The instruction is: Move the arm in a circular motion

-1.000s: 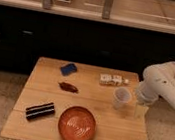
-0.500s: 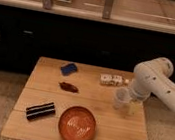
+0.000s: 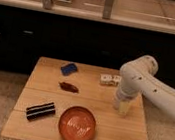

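Across the lower middle of the view stands the wooden desk (image 3: 40, 97), its near left corner just above the bottom edge. Entering from 3 o'clock, the arm (image 3: 151, 91) reaches over the desk's right part, bends at a rounded elbow and turns straight down. Its far end is cut off by the right edge.

Half a second ago that elbow sat further toward 3 o'clock; it has swung toward 9 o'clock, as it also did in the half second before. The downward segment now partly covers the white blocks (image 3: 108, 79) at 1 o'clock on the desk, which showed more fully earlier.

An orange-red bowl (image 3: 77, 125) sits at 6 o'clock on the desk, where it was before. At 8 o'clock lies a black bar with a pale stripe (image 3: 40, 110), just beside the bowl. A blue sponge-like pad (image 3: 69, 69) lies at 11 o'clock, and a reddish-brown scrap (image 3: 69, 87) near the centre; what it is cannot be made out. None of these has shifted.

At the arm's lower tip, at 3 o'clock on the desk, the end effector (image 3: 122, 107) hangs well above the wood, at the same height as before. It shows only as a pale stub, and I cannot tell whether it is released or clenched.
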Robot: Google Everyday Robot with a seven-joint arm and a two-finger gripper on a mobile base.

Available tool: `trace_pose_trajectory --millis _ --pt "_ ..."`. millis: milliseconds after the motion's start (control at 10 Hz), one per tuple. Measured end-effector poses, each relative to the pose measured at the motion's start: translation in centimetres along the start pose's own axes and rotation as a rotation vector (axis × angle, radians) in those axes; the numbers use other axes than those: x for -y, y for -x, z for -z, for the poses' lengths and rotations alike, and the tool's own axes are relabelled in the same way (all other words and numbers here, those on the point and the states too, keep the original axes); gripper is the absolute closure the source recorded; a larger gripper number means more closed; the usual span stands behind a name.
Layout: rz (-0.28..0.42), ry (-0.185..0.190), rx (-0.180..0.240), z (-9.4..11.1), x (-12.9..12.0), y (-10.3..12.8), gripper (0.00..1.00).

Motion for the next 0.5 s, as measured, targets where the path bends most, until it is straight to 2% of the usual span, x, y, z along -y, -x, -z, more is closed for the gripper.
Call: trace_pose_trajectory --millis 300,500 --pt "0.014 0.002 -0.010 -0.2 0.2 -1.1 0.20" --pt "0.018 -0.005 -0.011 -0.3 0.1 -0.3 0.20"
